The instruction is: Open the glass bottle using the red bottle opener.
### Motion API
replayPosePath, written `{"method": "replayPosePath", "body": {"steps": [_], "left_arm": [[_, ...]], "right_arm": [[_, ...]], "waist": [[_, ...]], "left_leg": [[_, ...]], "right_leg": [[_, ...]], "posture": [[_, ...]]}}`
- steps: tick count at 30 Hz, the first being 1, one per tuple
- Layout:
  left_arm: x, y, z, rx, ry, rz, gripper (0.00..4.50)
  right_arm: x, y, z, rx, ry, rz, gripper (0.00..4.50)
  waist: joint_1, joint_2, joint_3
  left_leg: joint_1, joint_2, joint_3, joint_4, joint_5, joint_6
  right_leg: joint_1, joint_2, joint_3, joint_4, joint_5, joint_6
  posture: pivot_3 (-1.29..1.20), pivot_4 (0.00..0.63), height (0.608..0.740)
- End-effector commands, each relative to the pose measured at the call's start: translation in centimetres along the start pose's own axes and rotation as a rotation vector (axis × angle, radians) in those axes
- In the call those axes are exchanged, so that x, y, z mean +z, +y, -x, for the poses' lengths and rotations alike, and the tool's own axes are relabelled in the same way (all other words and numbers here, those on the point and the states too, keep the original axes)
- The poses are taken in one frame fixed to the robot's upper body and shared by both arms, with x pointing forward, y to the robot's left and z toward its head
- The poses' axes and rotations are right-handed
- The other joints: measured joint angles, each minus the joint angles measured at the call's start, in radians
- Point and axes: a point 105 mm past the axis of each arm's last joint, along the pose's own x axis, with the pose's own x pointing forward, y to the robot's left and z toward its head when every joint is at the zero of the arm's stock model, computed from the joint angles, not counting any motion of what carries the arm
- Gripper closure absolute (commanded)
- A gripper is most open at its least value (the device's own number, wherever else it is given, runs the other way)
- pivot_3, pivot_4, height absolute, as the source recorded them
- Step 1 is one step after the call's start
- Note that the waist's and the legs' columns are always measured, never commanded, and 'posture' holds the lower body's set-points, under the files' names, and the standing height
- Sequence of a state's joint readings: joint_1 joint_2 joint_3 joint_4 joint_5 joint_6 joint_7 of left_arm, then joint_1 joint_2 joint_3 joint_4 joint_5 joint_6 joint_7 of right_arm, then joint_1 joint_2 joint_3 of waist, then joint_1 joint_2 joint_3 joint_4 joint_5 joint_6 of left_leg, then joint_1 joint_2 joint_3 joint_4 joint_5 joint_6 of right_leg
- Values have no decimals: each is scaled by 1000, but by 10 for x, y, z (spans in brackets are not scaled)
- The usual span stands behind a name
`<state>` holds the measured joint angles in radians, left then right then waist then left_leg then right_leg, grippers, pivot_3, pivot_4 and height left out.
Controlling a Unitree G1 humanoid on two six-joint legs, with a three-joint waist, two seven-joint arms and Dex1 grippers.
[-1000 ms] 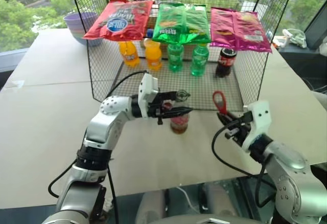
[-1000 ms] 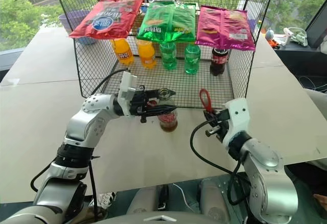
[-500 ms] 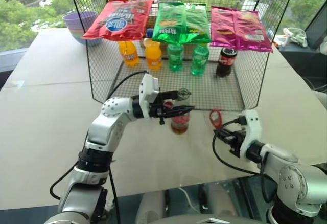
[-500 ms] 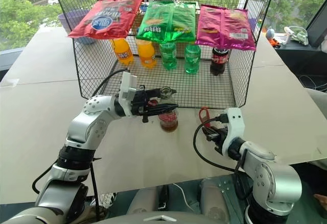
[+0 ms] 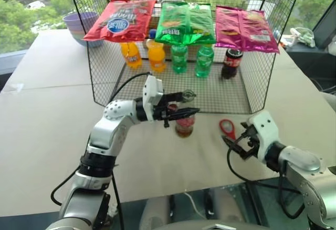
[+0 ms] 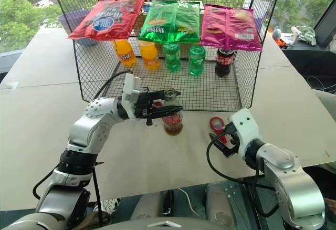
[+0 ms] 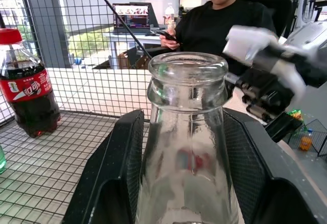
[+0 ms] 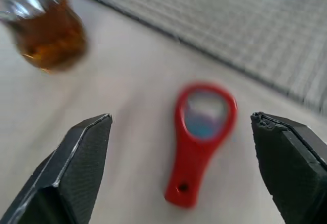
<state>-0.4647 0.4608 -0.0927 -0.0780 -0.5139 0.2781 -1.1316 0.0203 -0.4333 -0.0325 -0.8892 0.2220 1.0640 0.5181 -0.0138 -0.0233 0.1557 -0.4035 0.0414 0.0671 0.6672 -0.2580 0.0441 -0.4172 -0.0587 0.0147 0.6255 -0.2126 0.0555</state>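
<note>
Left claw (image 5: 181, 112): clamped on the bottle's neck.
Bottle (image 5: 184, 125): upright on the counter (image 5: 52, 109), just before the wire cage (image 5: 252, 83), cap off.
Opener (image 5: 227, 128): flat on the counter, right of the bottle.
Right claw (image 8: 179, 183): fingers wide apart, over the opener.

Little can be read. The dark cola bottle (image 7: 28, 83) carries a red label with white script, too small and slanted to make out. The chip bags' (image 5: 122, 19) printing and the green bottles' (image 5: 180, 58) labels stay illegible.
</note>
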Motion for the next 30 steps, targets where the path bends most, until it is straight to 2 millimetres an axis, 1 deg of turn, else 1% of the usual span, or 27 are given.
{"method": "replayPosePath", "body": {"steps": [1,2,3,4,5,6,7,8,13,20,24,26,30], "left_arm": [[-12,1,6,30,54,40,2618],[-11,0,7,26,52,41,2618],[-10,0,6,26,48,41,1710],[-9,-1,7,23,44,41,1435],[-7,-2,7,20,41,42,1066],[-6,-2,8,22,38,43,636],[-6,-2,8,26,36,44,151],[-5,-3,8,27,35,45,67],[-2,-2,12,38,27,52,67],[5,3,25,109,-2,58,67],[8,0,32,147,1,44,67],[10,-5,36,147,-28,37,67],[6,-15,46,157,-4,49,67]], "right_arm": [[19,5,2,9,-97,74,87],[19,6,1,8,-103,73,87],[18,7,0,15,-98,95,0],[17,8,-1,25,-94,115,0],[17,8,-2,26,-95,116,0],[17,8,-2,24,-100,112,0],[18,7,-3,20,-106,108,0],[19,6,-3,18,-112,109,0],[21,1,-3,1,-126,117,0],[20,-9,-2,-35,-133,121,0],[21,-14,1,-50,-147,122,0],[22,-16,4,-56,-161,117,0],[20,-17,10,-46,-173,137,0]], "waist": [[0,0,0],[1,0,0],[1,0,0],[0,0,0],[0,0,0],[1,0,1],[2,0,1],[4,-1,1],[5,-1,1],[3,-1,1],[3,-1,1],[3,-1,1],[3,-1,1]], "left_leg": [[0,0,0,0,0,0],[0,0,0,0,0,0],[0,0,0,0,0,0],[-1,0,0,0,0,0],[-2,0,0,0,0,0],[-8,0,0,1,0,0],[-15,0,-1,2,0,0],[-15,-1,-1,2,0,0],[-17,-3,-2,2,0,0],[-16,-2,-2,2,0,0],[-16,-2,-2,2,0,0],[-16,-2,-2,2,0,0],[-16,-2,-1,2,0,0]], "right_leg": [[0,0,0,0,0,0],[0,0,0,0,0,0],[0,-1,0,0,0,0],[0,-1,0,0,0,0],[-2,-1,0,0,0,0],[-7,0,0,0,0,0],[-13,0,-1,1,3,-4],[-14,1,-1,1,3,-4],[-14,3,-1,0,2,-3],[-14,4,0,0,2,-3],[-14,4,0,1,2,-3],[-14,4,0,1,2,-3],[-14,4,1,1,2,-3]], "posture": [[0,150,740],[0,150,740],[0,150,740],[0,150,740],[0,150,740],[0,150,740],[0,150,740],[0,150,740],[0,150,740],[0,150,740],[0,150,740],[0,150,740],[0,150,740]]}}
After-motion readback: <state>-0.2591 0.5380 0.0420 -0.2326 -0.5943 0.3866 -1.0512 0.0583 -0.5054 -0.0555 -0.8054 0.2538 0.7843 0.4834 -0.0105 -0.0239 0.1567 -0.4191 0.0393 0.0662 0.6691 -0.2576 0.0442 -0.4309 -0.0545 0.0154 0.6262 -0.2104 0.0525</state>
